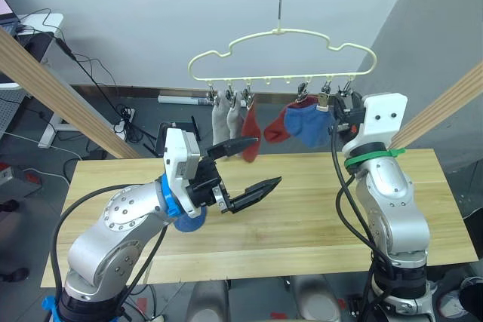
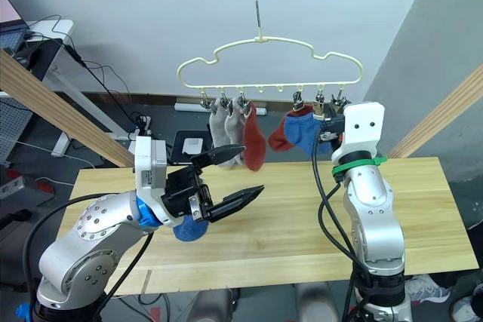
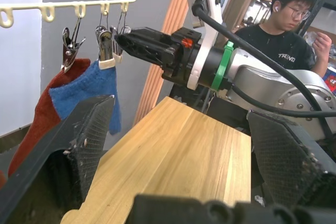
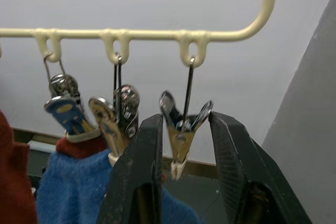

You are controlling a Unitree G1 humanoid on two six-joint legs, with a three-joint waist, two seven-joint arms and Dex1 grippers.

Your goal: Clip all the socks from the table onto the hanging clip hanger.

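Note:
The pale clip hanger hangs on its long hook above the table's far edge. Clipped to it are two grey socks, two rust red socks and a blue sock. Another blue sock lies on the table under my left forearm. My left gripper floats open and empty above the table's middle. My right gripper is raised at the hanger's right end. It is open, a finger on each side of the bare last clip, whose jaws are closed.
Slanted wooden poles of the frame rise at both sides of the table. A person in a black shirt sits past the table's end, behind my right arm. Cables and a desk stand at the far left.

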